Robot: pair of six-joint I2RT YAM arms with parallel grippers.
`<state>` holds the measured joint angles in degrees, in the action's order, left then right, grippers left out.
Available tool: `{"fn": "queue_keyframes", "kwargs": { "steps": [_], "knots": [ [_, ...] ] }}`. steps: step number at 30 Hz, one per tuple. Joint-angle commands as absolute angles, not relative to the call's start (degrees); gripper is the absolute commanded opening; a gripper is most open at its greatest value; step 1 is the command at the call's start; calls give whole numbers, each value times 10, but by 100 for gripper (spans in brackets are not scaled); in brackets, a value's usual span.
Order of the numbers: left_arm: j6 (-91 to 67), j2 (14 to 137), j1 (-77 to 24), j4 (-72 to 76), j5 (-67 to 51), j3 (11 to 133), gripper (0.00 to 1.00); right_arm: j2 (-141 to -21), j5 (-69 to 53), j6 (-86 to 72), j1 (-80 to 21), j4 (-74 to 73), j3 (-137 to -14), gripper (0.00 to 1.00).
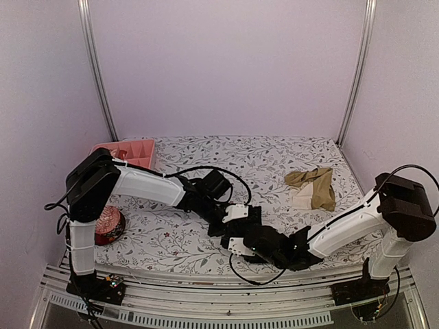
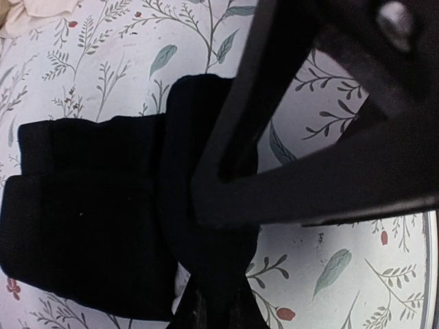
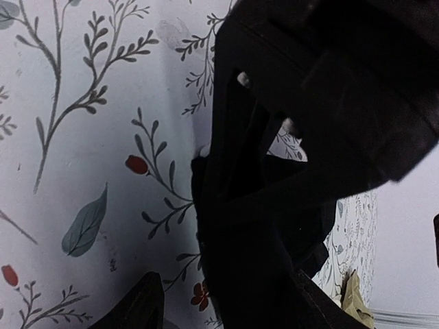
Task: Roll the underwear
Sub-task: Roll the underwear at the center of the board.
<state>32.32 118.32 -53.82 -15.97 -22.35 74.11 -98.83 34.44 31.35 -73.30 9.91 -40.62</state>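
Observation:
The black underwear (image 2: 82,226) lies bunched and partly folded over on the flowered tablecloth, near the table's front middle. My left gripper (image 2: 212,312) is shut on a gathered end of it. In the top view both grippers cover it, the left gripper (image 1: 240,229) from the left and the right gripper (image 1: 264,245) from the right. In the right wrist view the black cloth (image 3: 260,226) sits between the spread jaws of my right gripper (image 3: 226,312). That gripper's left finger (image 3: 134,308) stands clear of the cloth. The tan underwear (image 1: 312,186) lies crumpled at the back right.
A pink divided tray (image 1: 127,151) stands at the back left. A red round object (image 1: 108,226) sits by the left arm's base. Walls close in the table on three sides. The two wrists are crowded together over the black cloth.

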Motion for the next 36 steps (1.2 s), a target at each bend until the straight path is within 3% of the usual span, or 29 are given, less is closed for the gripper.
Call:
{"fn": "queue_keyframes", "kwargs": {
  "steps": [1, 20, 36],
  "knots": [
    [317, 1240, -534, -245, -188, 714, 0, -1040, 377, 314, -721, 120, -437, 61],
    [326, 1234, -534, -244, -193, 701, 0, -1072, 387, 290, -688, 76, -454, 48],
    [330, 1241, -523, -247, -208, 704, 0, -1096, 467, 306, -702, 84, -444, 47]
  ]
}}
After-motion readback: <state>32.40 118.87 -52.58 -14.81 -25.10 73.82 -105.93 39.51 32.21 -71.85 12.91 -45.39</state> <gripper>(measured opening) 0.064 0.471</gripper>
